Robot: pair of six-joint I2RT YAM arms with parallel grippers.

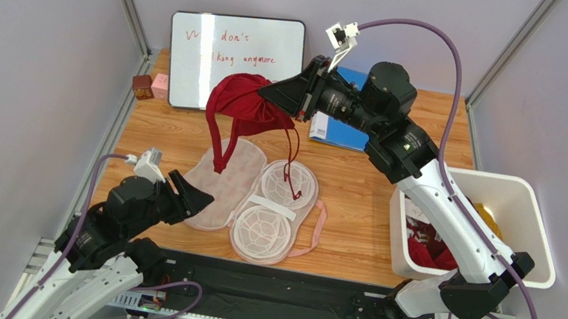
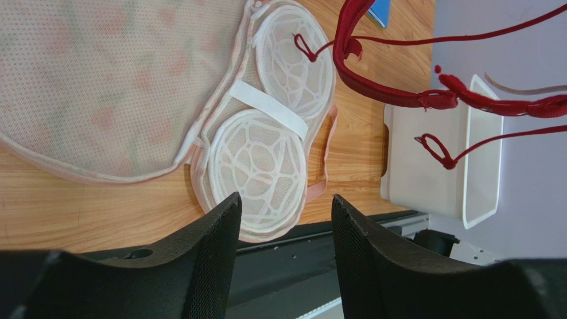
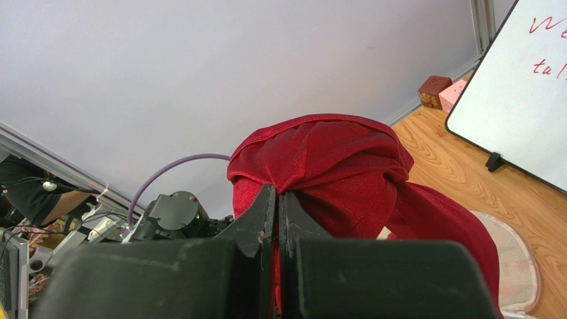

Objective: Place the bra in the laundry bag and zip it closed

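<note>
Hanging from the right gripper's (image 1: pixel 282 96) clamped fingers, bra (image 1: pixel 241 102) dangles over opened laundry bag (image 1: pixel 267 208); left gripper (image 1: pixel 197 197) part open beside it; whiteboard (image 1: pixel 235 55) behind, bin (image 1: pixel 542 236) right.

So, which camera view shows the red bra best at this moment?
The top external view: the bra hangs whole from the right gripper, straps dangling over the laundry bag. The right wrist view shows only bunched cup fabric close up; the left wrist view shows only straps and band.
</note>
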